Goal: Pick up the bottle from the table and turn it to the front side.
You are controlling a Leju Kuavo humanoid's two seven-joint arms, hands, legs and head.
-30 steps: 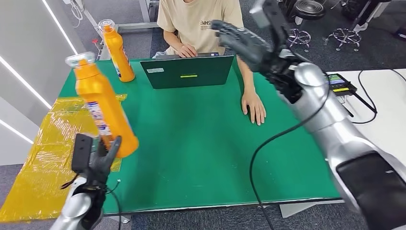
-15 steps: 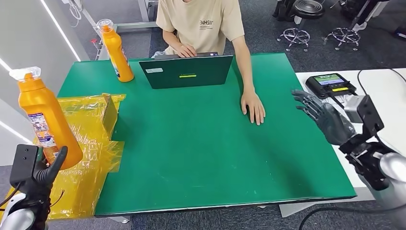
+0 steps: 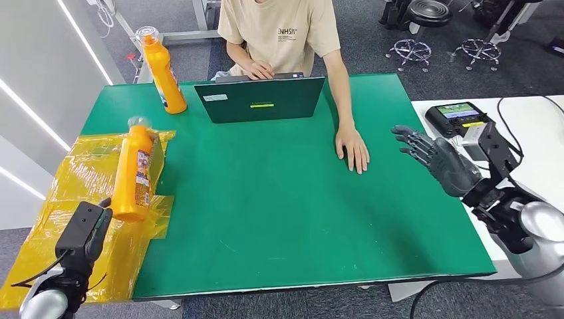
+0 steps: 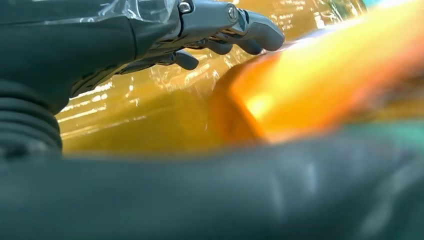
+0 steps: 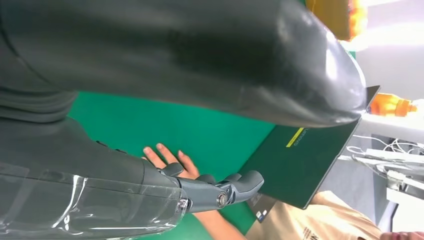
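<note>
An orange bottle (image 3: 135, 173) with a clear cap lies on its side on a yellow plastic bag (image 3: 73, 179) at the table's left edge, cap pointing away from me. My left hand (image 3: 86, 229) is just behind its base, fingers apart and holding nothing. In the left wrist view the fingers (image 4: 250, 37) stretch over the blurred orange bottle (image 4: 320, 85). My right hand (image 3: 439, 159) hovers open above the table's right edge, fingers spread. In the right wrist view, the right hand (image 5: 200, 192) holds nothing.
A second orange bottle (image 3: 163, 70) stands upright at the back left of the green table (image 3: 279, 219). A person sits behind an open laptop (image 3: 263, 100), one hand (image 3: 352, 149) flat on the table. A handheld device (image 3: 460, 117) lies on the white table at right.
The bottle, held upright in my left hand off the table's left side, now lies on the yellow bag out of my hand. My right hand dropped from high up to the table's right edge.
</note>
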